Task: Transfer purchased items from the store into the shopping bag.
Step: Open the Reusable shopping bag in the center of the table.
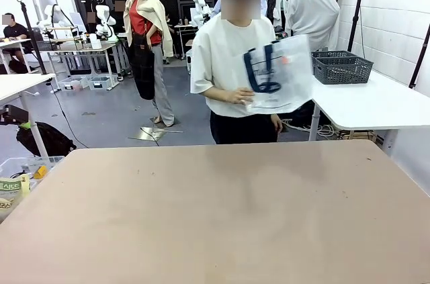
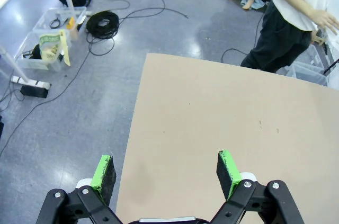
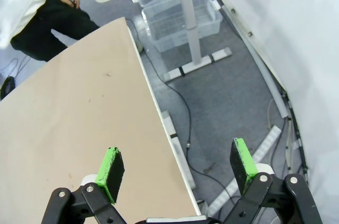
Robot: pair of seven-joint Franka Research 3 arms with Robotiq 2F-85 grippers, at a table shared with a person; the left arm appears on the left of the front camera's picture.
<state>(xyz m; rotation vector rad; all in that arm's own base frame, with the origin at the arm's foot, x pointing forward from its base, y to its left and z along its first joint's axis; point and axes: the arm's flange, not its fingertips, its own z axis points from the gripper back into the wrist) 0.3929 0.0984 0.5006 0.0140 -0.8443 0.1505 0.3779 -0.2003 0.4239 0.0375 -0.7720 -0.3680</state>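
A person in a white shirt stands at the far side of the tan table [image 1: 215, 210] and holds the shopping bag [image 1: 281, 76] up in front of the chest; it is translucent white with navy handles. The purchased items are out of view. In the left wrist view my left gripper [image 2: 165, 173] hangs open high over the table's left edge, nothing between its green pads. In the right wrist view my right gripper [image 3: 179, 168] is open above the table's right edge, also with nothing between its pads.
A dark grey lattice basket [image 1: 341, 67] sits on a white side table [image 1: 376, 106] at the back right. Clear storage bins [image 3: 180, 15] and cables lie on the floor to the right of the table, more bins [image 2: 50, 38] and a cable coil to the left.
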